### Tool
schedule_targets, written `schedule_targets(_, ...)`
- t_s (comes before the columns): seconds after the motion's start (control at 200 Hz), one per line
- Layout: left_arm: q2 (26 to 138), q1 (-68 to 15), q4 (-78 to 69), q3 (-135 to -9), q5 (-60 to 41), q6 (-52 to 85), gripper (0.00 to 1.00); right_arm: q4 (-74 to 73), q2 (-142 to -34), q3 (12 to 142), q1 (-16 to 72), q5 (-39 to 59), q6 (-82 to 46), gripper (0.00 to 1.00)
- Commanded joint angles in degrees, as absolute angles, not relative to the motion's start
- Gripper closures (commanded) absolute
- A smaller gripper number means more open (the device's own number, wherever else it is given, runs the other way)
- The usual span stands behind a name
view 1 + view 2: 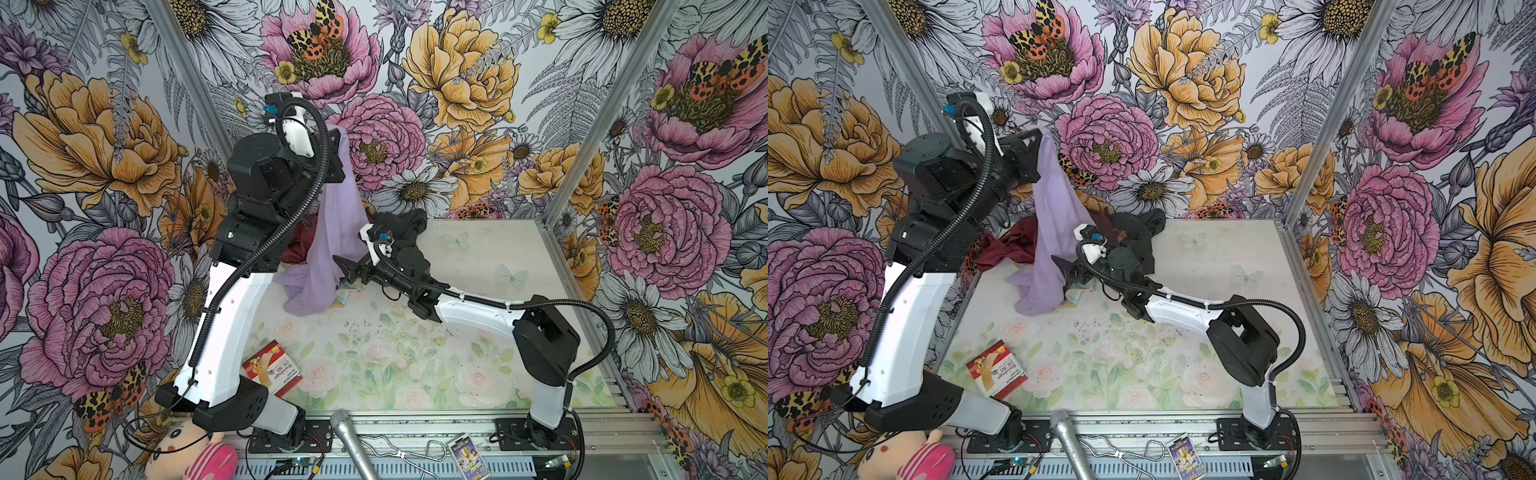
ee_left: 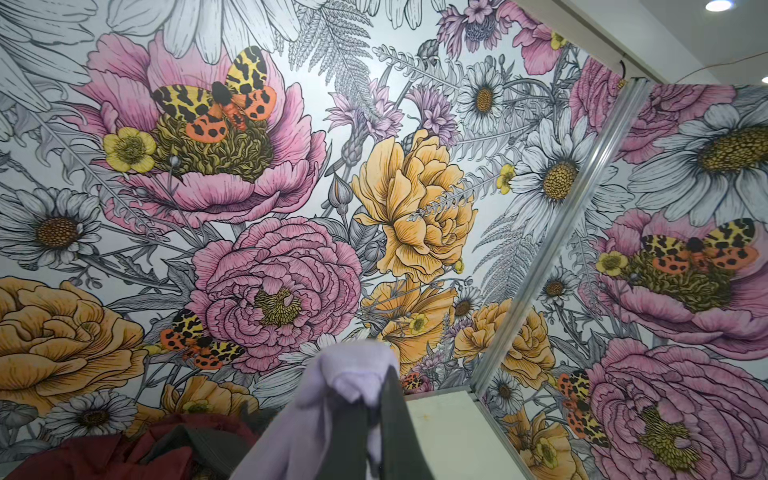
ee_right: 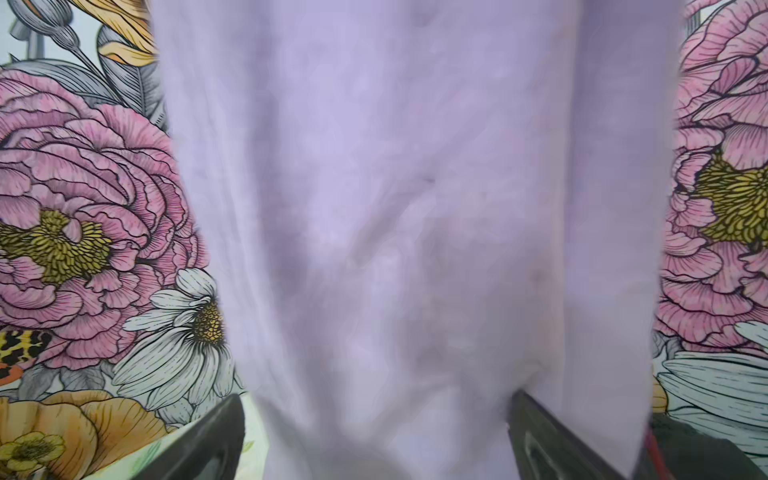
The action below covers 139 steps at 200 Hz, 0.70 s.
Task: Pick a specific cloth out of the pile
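The cloth is a thin lilac garment. It hangs from my raised left gripper, which is shut on its bunched top, and its lower end trails on the table. Behind it lies the pile: a maroon piece and a dark grey piece. My right gripper stands open low against the hanging cloth. In the right wrist view the lilac fabric fills the space between its wide-apart fingers.
A pale pastel piece lies under the right gripper. A red bandage box sits at the front left of the table. A microphone, a doll and a card lie along the front rail. Metal posts frame the floral walls.
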<state>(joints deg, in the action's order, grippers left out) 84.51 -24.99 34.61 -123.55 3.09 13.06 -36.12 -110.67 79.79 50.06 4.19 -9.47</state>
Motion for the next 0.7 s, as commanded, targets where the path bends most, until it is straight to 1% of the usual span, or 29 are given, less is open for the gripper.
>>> schedule_targets(0.0,83.1,-28.1,32.9,-123.9,1.9,12.7,1.00,-45.2,-114.5,84.1,50.4,-4.7,-9.8,0.01)
schedule_targets(0.065,82.1,-30.1,32.9,-122.7,2.4,12.6,1.00,-50.0,-117.4,86.5,50.4,-11.0,-9.6,0.00)
schedule_targets(0.135,80.6,-31.3,32.9,-121.0,2.5,12.9,1.00,-50.3,-119.8,90.2,50.3,-17.0,-10.4,0.00)
schedule_targets(0.165,79.8,-31.6,32.9,-120.0,2.6,13.2,1.00,-50.4,-120.6,91.2,50.2,-18.4,-11.0,0.04)
schedule_targets(0.2,78.7,-31.7,32.9,-118.6,2.5,13.6,1.00,-50.7,-121.1,92.0,50.0,-19.6,-12.0,0.16)
schedule_targets(0.245,77.3,-31.7,32.9,-116.6,3.0,14.0,1.00,-52.1,-121.0,91.8,49.7,-20.0,-13.2,0.35)
schedule_targets(0.3,75.4,-31.4,32.8,-113.9,4.6,13.9,1.00,-53.3,-120.2,90.5,49.4,-20.2,-14.5,0.53)
schedule_targets(0.335,74.1,-30.8,32.7,-112.0,5.4,14.0,1.00,-53.1,-119.1,89.4,49.1,-20.5,-15.3,0.69)
schedule_targets(0.375,72.7,-29.5,32.2,-109.5,6.0,14.5,1.00,-52.4,-117.7,88.1,48.7,-20.9,-16.6,0.92)
schedule_targets(0.4,71.8,-28.4,31.8,-107.8,5.9,15.1,1.00,-51.9,-116.7,87.3,48.6,-21.4,-17.5,0.99)
schedule_targets(0.545,67.5,-20.2,28.4,-97.5,2.0,19.9,1.00,-48.3,-110.2,82.2,46.9,-21.0,-24.6,1.00)
schedule_targets(0.69,64.1,-15.2,24.1,-87.6,1.7,21.3,1.00,-41.6,-104.2,81.3,45.8,-19.5,-32.6,1.00)
